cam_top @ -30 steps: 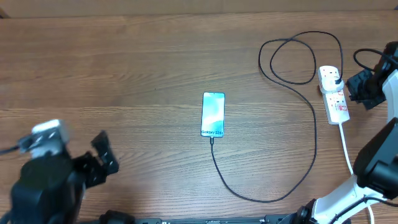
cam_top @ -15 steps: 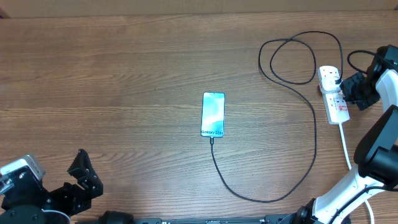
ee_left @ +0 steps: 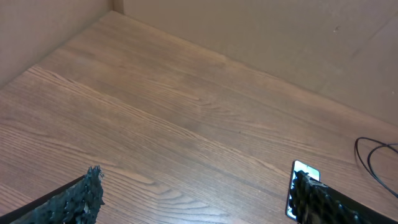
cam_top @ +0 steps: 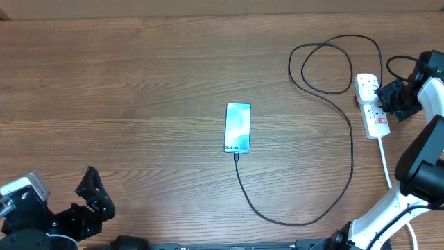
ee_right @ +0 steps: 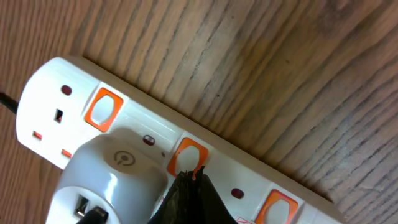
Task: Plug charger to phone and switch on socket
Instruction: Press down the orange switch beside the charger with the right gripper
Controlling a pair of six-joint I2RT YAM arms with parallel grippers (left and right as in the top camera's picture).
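Surface: A brown wood-grain table filled the overhead view. A plain tan panel stood along its far edge in the left wrist view.
Phone: The phone lay flat near the middle of the table. Its screen faced up, lit pale blue-teal, and its long side ran away from the robot.
Charger: The charger started at the phone's near end, where its tip sat against the port. It curved out to the right, looped beyond the socket and ended at the socket's far end.
Socket: The socket lay near the right edge, with a thick white cord trailing toward the robot. In the right wrist view a pale adapter sat in its second outlet, beside the orange-red switches.
Right gripper: The right gripper was over the socket. Its dark fingers were pressed together with nothing between them, and the tip met the second switch. How hard it pressed could not be told.
Left gripper: The left gripper hung at the near-left corner, well apart from the phone. Its fingers were spread wide and held nothing.
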